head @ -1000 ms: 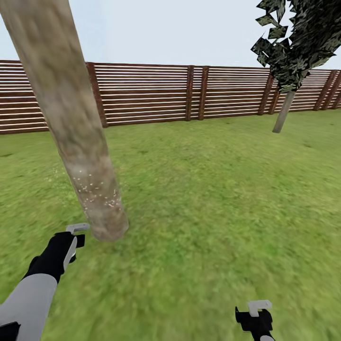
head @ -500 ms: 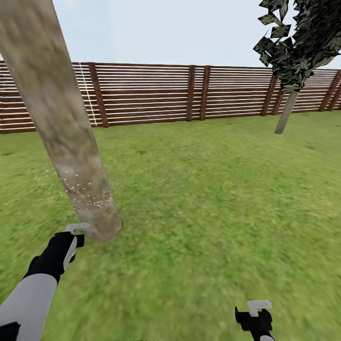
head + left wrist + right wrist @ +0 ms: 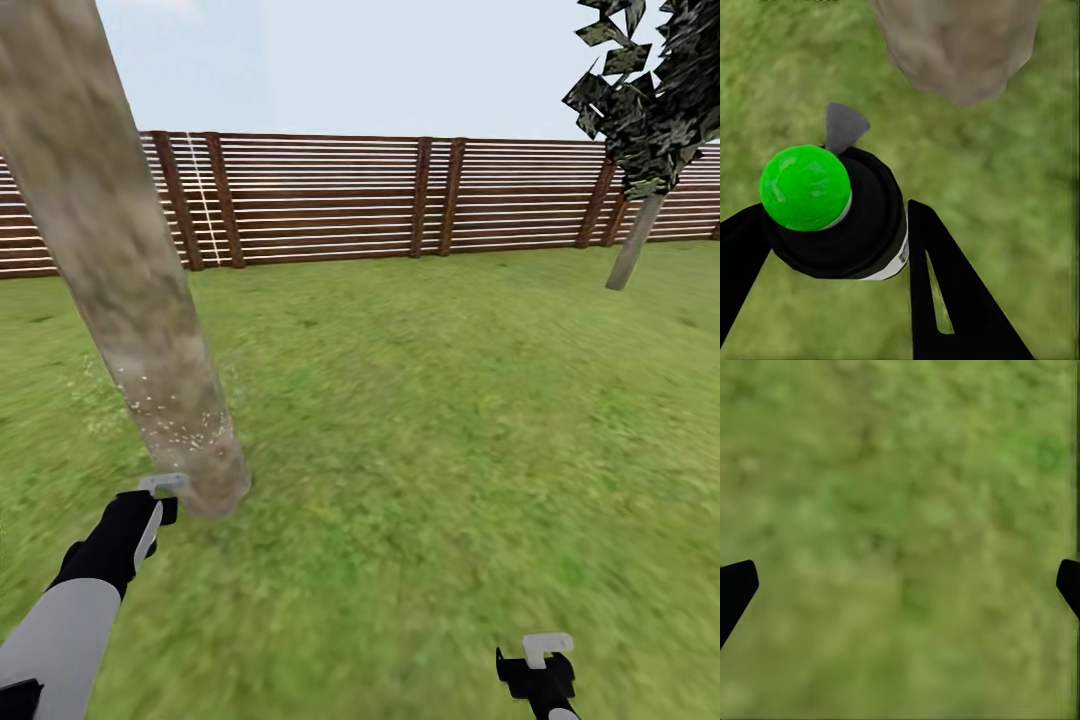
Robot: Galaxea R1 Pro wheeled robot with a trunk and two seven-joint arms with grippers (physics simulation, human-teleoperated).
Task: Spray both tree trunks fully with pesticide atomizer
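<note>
Right gripper (image 3: 540, 655) — lower right of the head view, fingers spread wide over bare grass (image 3: 900, 525), holding nothing.

Left gripper (image 3: 160, 487) — lower left, fingers pinching the pesticide atomizer (image 3: 832, 210): black body, green cap, grey nozzle aimed at the trunk base. No readable label or writing.

Tree trunk (image 3: 130, 300) — left of frame, pale specks low on the bark. Judged mid-spray; raising the nozzle steadily and working round the trunk should cover what remains.

Second tree (image 3: 640, 240) — upper right, by the fence (image 3: 330, 200).
</note>
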